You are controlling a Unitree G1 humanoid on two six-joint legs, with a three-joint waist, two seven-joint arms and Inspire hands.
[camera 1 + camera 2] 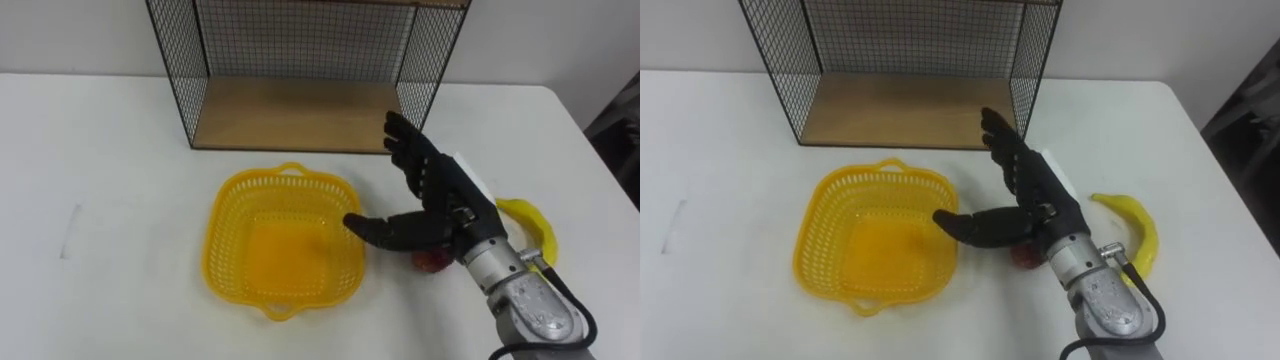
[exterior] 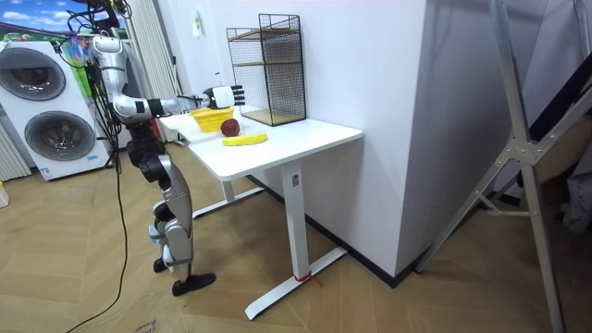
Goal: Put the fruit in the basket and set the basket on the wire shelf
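Left eye view showed the right hand (image 1: 448,198), fingers spread and empty, poised over the red apple (image 1: 432,263) just beside the empty yellow basket (image 1: 213,245), seemingly lining up a grasp, with the banana (image 1: 536,228) lying on the white surface (image 1: 100,150) nearby.

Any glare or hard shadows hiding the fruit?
Left eye view: even light, no glare on the table; the open right hand covers most of the apple, the banana lies clear. Room view: both fruits plainly lit beside the basket.
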